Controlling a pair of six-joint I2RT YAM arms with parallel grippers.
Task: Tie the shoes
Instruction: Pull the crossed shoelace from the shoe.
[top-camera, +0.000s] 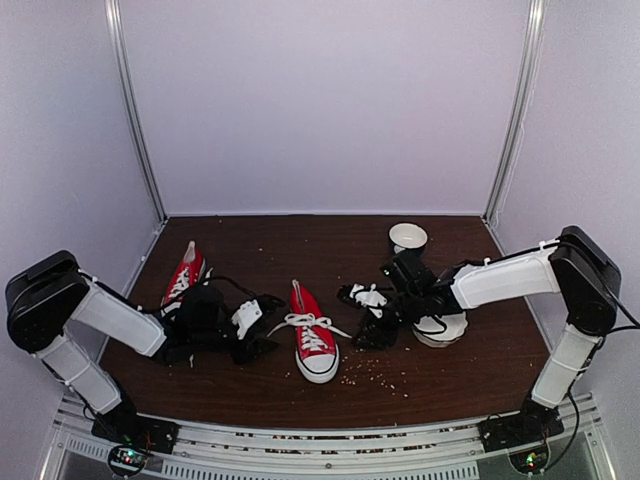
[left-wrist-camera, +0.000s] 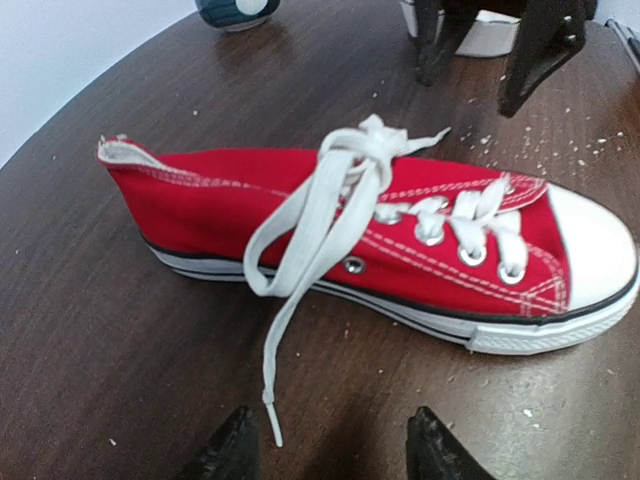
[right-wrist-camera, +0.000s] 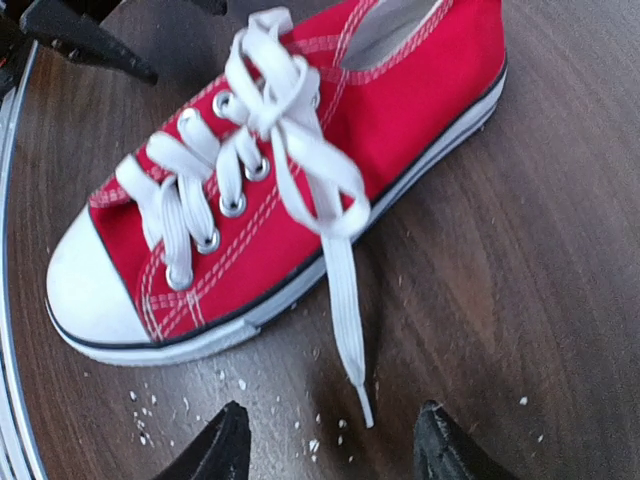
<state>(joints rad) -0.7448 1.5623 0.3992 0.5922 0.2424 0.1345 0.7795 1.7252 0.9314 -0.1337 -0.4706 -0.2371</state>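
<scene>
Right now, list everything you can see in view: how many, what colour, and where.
sneakers: two, red with white toe caps and soles; one mid-table between the grippers, one at the back left by the left arm
laces: white; on the middle sneaker they are looped at the top, with two loose ends, one out to each side of the shoe
cup: one, dark outside and white inside; back right
dish: one, white; right side, under the right arm
crumbs: many, pale; scattered mostly near the front
table: one, dark brown wood
left gripper: one, black, open; left of the middle sneaker
right gripper: one, black, open; right of the middle sneaker
</scene>
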